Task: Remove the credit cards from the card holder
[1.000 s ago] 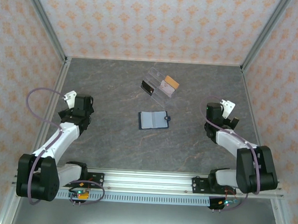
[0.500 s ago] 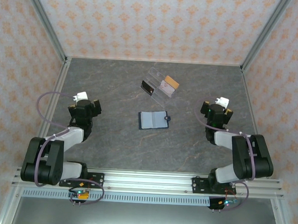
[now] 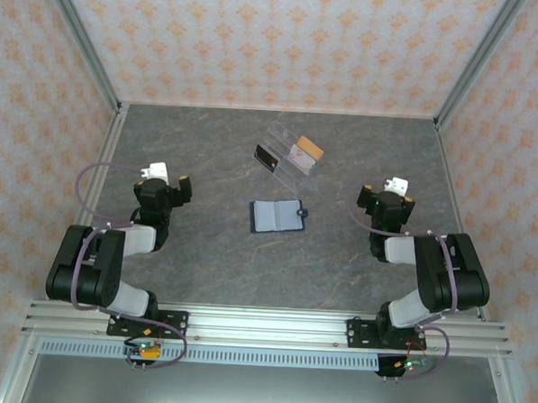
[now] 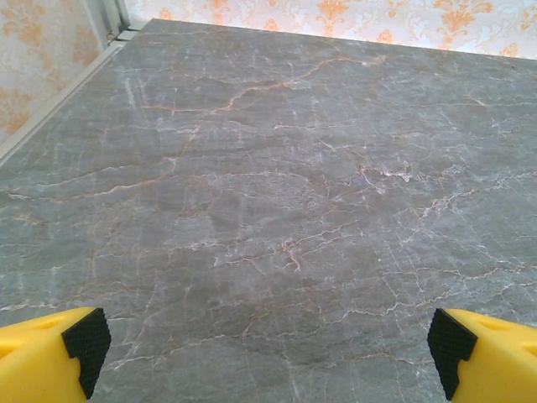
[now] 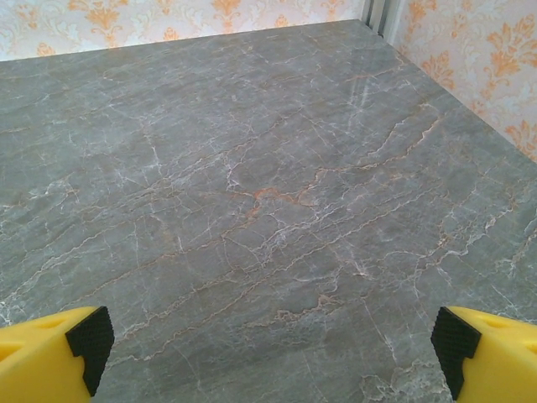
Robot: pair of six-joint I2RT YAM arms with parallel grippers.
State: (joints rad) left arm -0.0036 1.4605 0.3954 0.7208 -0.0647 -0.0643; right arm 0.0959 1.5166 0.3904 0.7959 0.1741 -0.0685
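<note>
At table (image 3: 203, 252) centre: holder (image 3: 278, 216) lies open, flat, grey-blue pockets up, no card edge visible in them (too small to be sure). Just beyond it, cards (image 3: 310, 149) sit in clear box (image 3: 283, 135): black, whitish, orange. Left gripper (image 3: 163, 185) and right gripper (image 3: 386, 200) both spread wide, empty, well apart from holder, one each side; wrist views show bare stone between pads. Judgement: extraction looks not yet begun; only open question is card hidden in pocket.
</note>
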